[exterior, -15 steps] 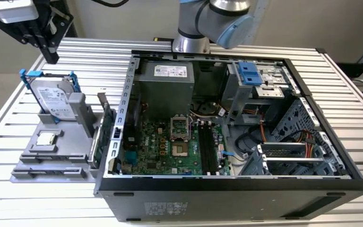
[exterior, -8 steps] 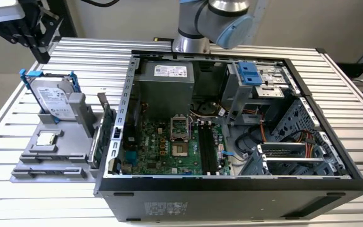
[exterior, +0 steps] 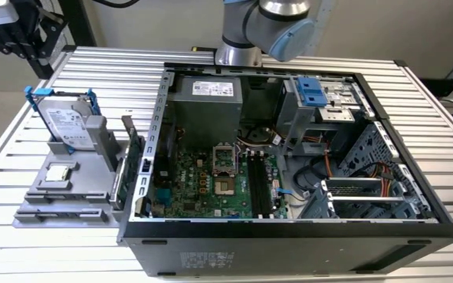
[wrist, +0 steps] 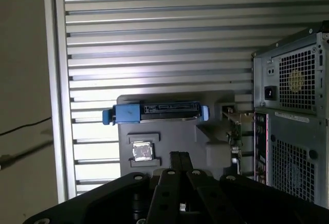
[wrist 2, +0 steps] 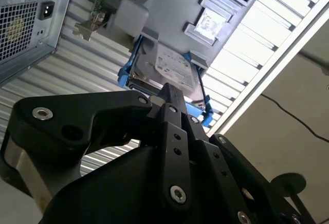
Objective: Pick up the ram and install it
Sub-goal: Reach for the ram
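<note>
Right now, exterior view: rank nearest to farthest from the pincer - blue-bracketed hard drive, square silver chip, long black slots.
From the pincer:
1. blue-bracketed hard drive, upright in holder
2. square silver chip, flat on holder
3. long black slots, inside the case

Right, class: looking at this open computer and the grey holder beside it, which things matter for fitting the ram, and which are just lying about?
Belong to the job:
- the ram, on edge in the grey holder
- black memory slots
- motherboard
- gripper

Just lying about:
- hard drive
- processor chip
- expansion card
- power supply
</note>
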Controlling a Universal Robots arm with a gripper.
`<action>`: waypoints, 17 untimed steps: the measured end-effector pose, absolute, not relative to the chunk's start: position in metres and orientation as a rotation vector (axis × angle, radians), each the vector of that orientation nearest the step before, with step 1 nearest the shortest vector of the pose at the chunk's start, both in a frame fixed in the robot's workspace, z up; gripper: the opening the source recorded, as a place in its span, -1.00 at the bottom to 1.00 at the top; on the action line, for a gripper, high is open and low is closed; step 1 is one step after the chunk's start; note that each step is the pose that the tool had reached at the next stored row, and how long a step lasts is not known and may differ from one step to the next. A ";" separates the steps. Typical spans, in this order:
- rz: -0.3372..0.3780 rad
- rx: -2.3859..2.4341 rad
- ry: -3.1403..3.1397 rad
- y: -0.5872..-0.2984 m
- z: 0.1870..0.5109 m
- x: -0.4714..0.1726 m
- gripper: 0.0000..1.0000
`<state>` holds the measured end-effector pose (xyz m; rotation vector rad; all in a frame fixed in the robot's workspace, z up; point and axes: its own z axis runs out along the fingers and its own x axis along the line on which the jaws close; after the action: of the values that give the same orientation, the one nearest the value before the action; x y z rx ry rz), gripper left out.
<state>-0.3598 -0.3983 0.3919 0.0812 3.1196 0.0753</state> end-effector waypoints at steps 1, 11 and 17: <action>0.075 0.077 3.120 -0.398 0.392 -0.361 -1.00; 0.075 0.076 3.120 -0.399 0.392 -0.363 -1.00; 0.075 0.076 3.120 -0.402 0.392 -0.367 -1.00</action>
<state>-0.3669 -0.4020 0.3919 0.0757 3.1199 0.0753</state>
